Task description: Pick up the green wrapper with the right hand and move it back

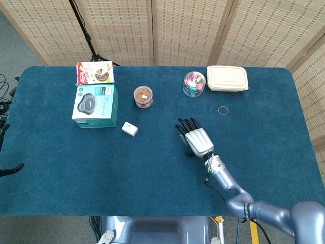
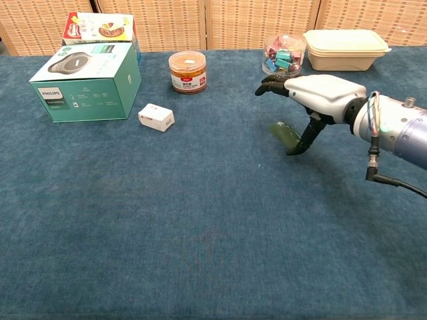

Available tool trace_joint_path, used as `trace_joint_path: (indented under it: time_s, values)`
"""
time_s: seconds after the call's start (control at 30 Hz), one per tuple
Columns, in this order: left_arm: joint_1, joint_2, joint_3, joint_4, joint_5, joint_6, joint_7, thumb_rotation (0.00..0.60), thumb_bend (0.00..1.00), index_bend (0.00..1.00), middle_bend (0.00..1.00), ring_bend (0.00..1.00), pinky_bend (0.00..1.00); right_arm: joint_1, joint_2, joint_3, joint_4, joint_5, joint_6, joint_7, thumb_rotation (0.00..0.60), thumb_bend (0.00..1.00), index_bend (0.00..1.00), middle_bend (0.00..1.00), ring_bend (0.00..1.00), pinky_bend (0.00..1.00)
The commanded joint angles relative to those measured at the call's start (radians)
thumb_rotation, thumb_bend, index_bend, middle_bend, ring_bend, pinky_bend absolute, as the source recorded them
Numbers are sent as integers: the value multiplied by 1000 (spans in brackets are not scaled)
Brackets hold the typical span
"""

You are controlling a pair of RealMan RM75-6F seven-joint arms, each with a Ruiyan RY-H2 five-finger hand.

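Even, bright, diffuse overhead light; soft faint shadows, no glare. Sharp focus throughout, slight softness toward chest view bottom.

The right hand (image 2: pixel 313 100) has a glossy white shell and black fingers (image 1: pixel 187 125). Behind it runs a silver-blue metallic forearm (image 2: pixel 393 130). A thin black cable (image 2: pixel 393 183) and coloured wires sit at the wrist.

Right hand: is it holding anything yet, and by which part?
Nothing is held. The right hand hovers over the green wrapper, fingers spread, thumb reaching down at the wrapper's right edge. The wrapper lies flat on the table.
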Motion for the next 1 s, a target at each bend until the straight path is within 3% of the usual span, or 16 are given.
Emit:
trace_joint_path:
  time_s: [0.03,1.0]
  values:
    - [-1,1,1,1,-1,-3,-1,600,0,0,0,0,0,8,-13,0,21,10,-4,-12,600,0,98,0,0,0]
    - [-5,-4,0,-2,-12,-6,14,600,0,0,0,0,0,17,-31,-11,106,43,8,-48,600,0,125,0,0,0]
